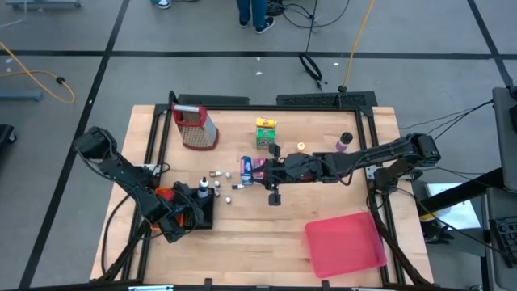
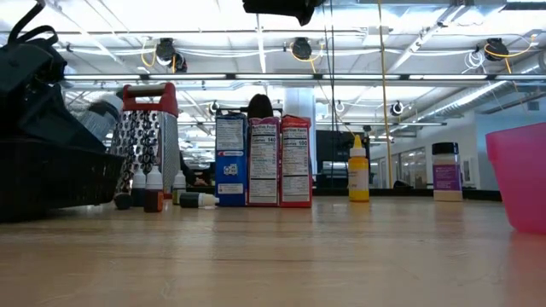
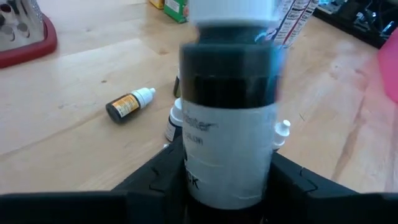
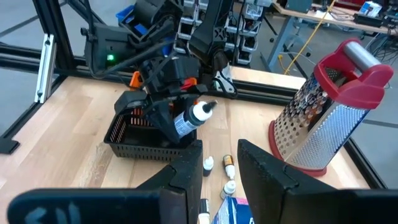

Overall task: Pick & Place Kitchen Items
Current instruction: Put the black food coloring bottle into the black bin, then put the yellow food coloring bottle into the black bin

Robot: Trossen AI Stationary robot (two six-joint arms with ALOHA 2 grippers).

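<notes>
A: Worst risk from here?

B: Dropping the bottle [image 3: 227,112]. Clamped in the left end effector [image 3: 227,193] by the lower body only, tilted, white cap outward, above the black basket [image 4: 134,134] at the left front of the bench [image 1: 266,250]. Smooth round label, narrow grip: likely to swivel or slip if let go too high or off-centre. Could bounce off the basket rim and roll.

A: And on the right?

B: Right end effector [image 4: 221,165] out over mid-bench, fingers apart, holding nothing, high above the blue carton [image 4: 235,208]. Tall, light, standing touching the pink carton [image 2: 264,162] and red carton [image 2: 295,162]. Easy to knock all three over with a crooked descent, or to pinch two at once. Little bottles [image 1: 218,182] lying near as well; likely to scatter if nudged.

A: Other items?

B: Green-yellow carton [image 1: 266,129] farther back, beside the grater [image 1: 194,125]. Yellow bottle [image 2: 359,170] and purple-labelled jar [image 2: 444,170] toward the right. Pink bin [image 1: 346,242] at the right front, well apart from both arms.

A: Anything readable?

B: Little. On the held bottle, only fragments: "ster" and "ck", rest blurred. On the carton backs, nutrition panels, figures too small to trust. No brand legible anywhere.
</notes>
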